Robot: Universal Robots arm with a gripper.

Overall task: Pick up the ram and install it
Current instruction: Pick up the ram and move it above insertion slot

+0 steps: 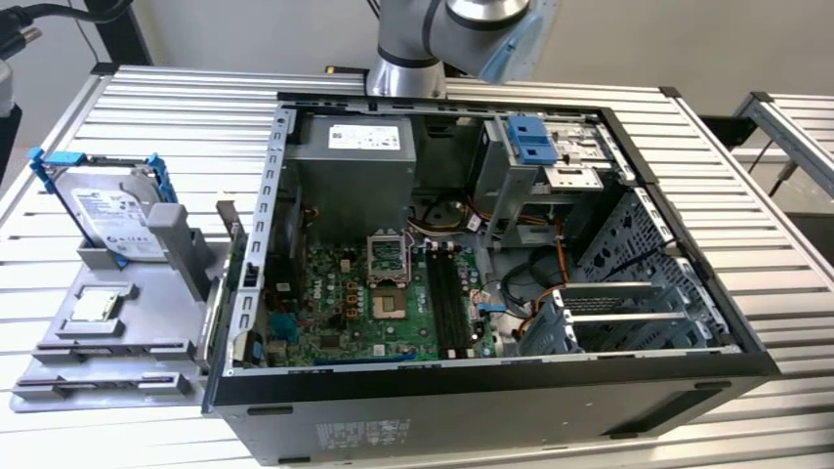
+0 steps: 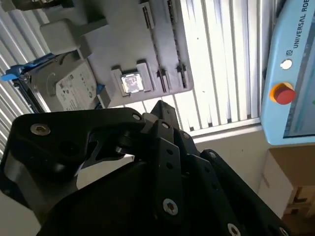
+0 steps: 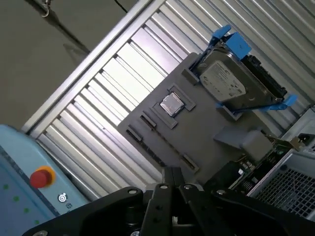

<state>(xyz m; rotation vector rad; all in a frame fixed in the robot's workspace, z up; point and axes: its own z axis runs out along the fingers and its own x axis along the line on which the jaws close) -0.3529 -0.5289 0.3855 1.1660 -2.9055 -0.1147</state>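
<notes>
The ram (image 1: pixel 230 230) is a thin dark stick standing on edge in holders at the grey tray's (image 1: pixel 124 366) front. In the first wrist view the ram (image 3: pixel 275 147) shows between its holders, below the processor chip. My gripper (image 3: pixel 172 178) hangs high above the tray, well apart from the ram, with its black fingers (image 2: pixel 160 110) shut together on nothing. The arm's base stands behind the open computer case. The black memory slots (image 1: pixel 450 293) lie on the green motherboard (image 1: pixel 332 313).
A silver hard drive in a blue bracket (image 1: pixel 111 210) stands on the tray, and a square processor chip (image 3: pixel 171 104) lies in a tray pocket. A blue pendant with a red button (image 3: pixel 42 177) is beside the slatted table (image 1: pixel 183 107). Cables and a drive cage (image 1: pixel 541 161) crowd the case.
</notes>
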